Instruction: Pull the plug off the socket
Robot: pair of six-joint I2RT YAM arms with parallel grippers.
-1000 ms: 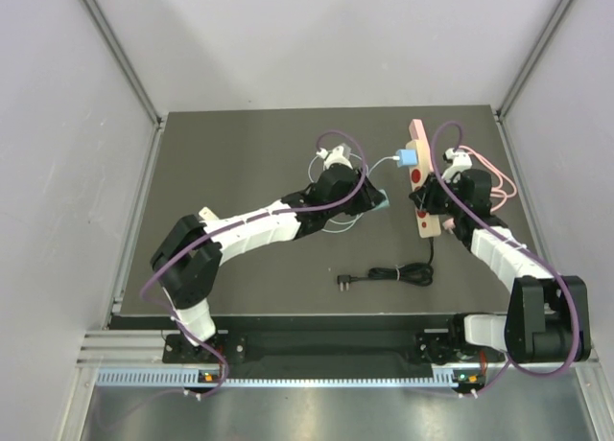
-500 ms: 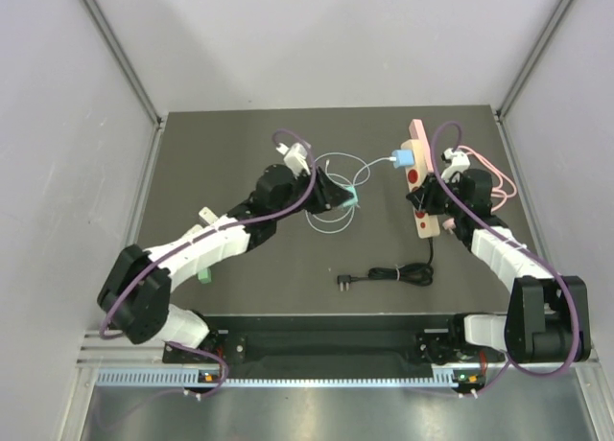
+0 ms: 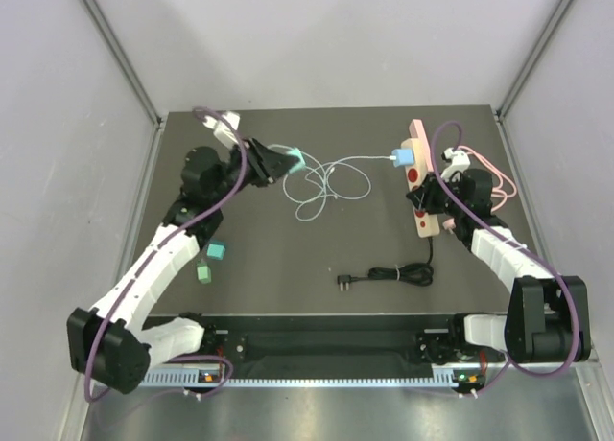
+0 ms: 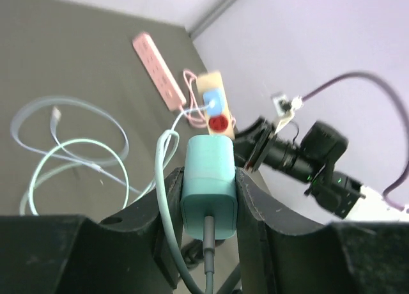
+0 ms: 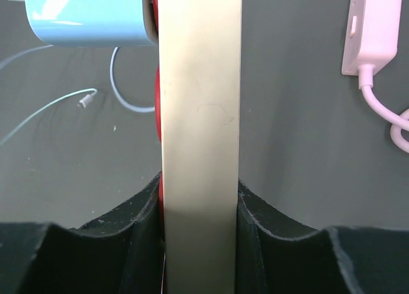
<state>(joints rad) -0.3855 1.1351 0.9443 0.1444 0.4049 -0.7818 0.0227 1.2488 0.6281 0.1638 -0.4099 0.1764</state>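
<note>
My left gripper (image 3: 285, 160) is shut on a teal plug (image 3: 295, 159), held above the table's back left, well apart from the beige socket strip (image 3: 418, 139). In the left wrist view the teal plug (image 4: 209, 176) sits between both fingers (image 4: 259, 211), its cable hanging down. My right gripper (image 3: 429, 199) is shut on the beige strip (image 5: 200, 102) near its middle. A blue plug (image 3: 401, 159) is still seated in the strip beside a red switch (image 3: 414, 175); it also shows in the right wrist view (image 5: 86, 16).
Thin pale cables (image 3: 326, 182) lie looped between the arms. A coiled black cable with a plug (image 3: 389, 275) lies at front centre. Two small blocks, one teal and one green, sit at the left. A pink power strip (image 5: 374, 32) and its pink cord (image 3: 501, 177) lie to the right.
My left arm has swung left and back, carrying the teal plug away from the beige strip, its cable trailing. The right arm has not moved.
</note>
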